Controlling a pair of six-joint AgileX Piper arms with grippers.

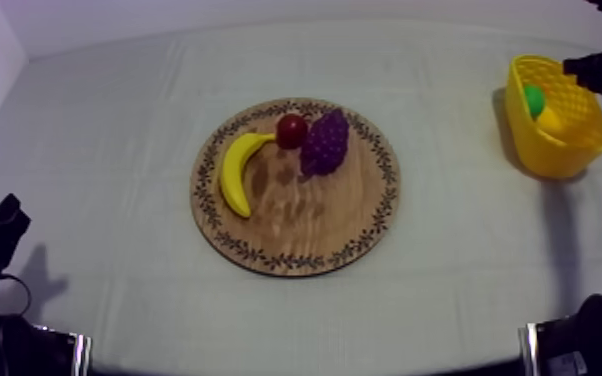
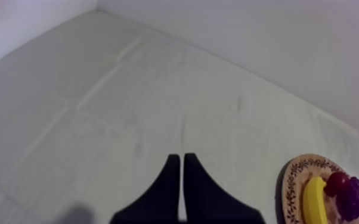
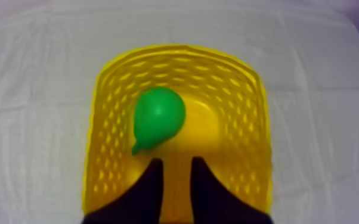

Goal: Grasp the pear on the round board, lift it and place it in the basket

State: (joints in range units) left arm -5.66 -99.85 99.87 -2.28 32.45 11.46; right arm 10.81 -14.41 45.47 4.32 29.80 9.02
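Pear (image 3: 158, 122) down inside the yellow basket (image 3: 247, 119), clear of any grip.
Lies loose on the basket floor, just ahead of the right gripper (image 3: 173, 164), fingers apart with nothing between. Left gripper (image 2: 180, 158) low over bare cloth (image 2: 98, 119), fingers pressed together on nothing. On the wooden board (image 1: 305, 225): banana (image 1: 235, 170), small red fruit (image 1: 291, 130) and grapes (image 1: 325, 142), close together.
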